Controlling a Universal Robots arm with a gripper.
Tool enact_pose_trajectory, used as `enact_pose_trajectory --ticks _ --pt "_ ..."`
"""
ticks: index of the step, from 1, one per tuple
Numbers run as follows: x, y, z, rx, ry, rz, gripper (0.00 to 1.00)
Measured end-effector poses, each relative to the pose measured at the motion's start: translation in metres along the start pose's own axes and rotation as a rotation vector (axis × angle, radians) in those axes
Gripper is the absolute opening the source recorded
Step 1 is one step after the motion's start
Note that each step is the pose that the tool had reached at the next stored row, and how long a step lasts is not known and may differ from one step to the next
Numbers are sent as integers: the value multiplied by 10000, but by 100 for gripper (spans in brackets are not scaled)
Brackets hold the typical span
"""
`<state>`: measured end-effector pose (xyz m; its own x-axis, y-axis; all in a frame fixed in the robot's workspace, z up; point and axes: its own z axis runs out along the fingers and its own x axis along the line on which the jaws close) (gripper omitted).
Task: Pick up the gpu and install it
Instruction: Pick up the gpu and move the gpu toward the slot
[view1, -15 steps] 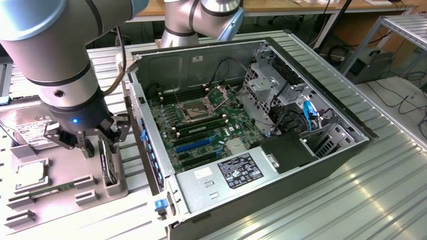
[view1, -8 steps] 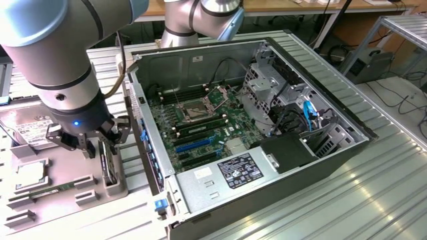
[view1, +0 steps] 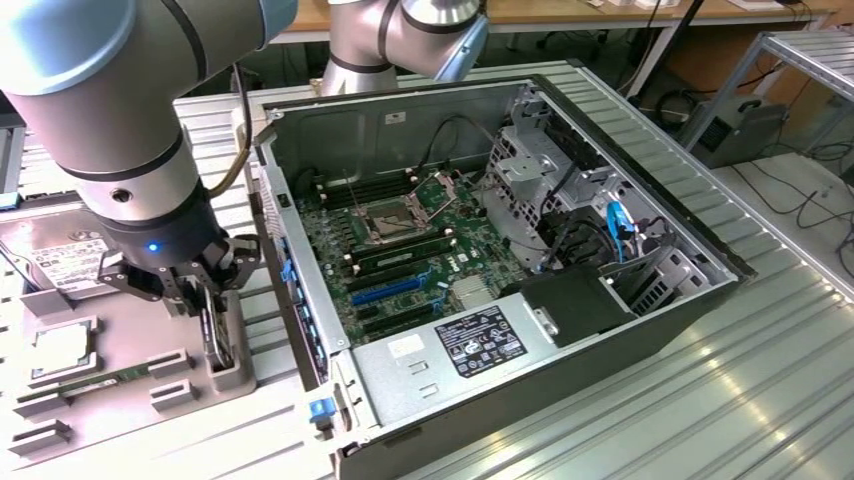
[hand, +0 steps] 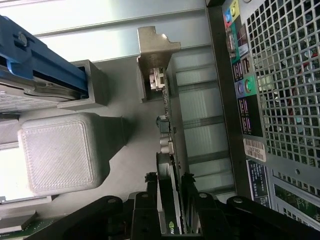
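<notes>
The gpu stands on edge in a grey holder on the tray at the exterior view's left, just outside the open computer case. In the wrist view the gpu runs edge-on, with its silver bracket at the far end. My gripper hangs straight down over the card. Its black fingers sit on either side of the card's near end and press against it, so the gripper is shut on the card. The motherboard with its blue slot lies inside the case.
The grey tray also holds a hard drive, a processor and a green memory stick. A grey printed block stands beside the card. The case's perforated rear panel is close on the other side.
</notes>
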<state>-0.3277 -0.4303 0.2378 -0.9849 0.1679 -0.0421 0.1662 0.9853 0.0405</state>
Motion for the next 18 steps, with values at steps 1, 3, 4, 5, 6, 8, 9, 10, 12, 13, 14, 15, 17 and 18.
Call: enact_pose_trajectory --ticks 1,3,4,5,6,8,9,10,12,13,14,15,17,18 --pt "0 0 0 0 0 0 33" --pt "-1 1 1 -1 -1 1 33" --pt "-2 2 1 -1 -1 1 33" --pt "-3 2 0 0 0 0 33" --pt "-3 2 0 0 0 -2 33" --pt "-3 2 0 0 0 -2 33" --pt "-3 2 0 1 2 -2 32" --pt "-3 2 0 0 1 -2 28" --pt "-3 2 0 1 1 -2 28" --pt "-3 2 0 0 0 -2 28" --pt "-4 3 0 0 1 -1 28" --pt "-9 4 0 1 7 -11 28" --pt "-35 8 2 1 44 -131 28" --pt "-45 10 3 0 60 -191 28"
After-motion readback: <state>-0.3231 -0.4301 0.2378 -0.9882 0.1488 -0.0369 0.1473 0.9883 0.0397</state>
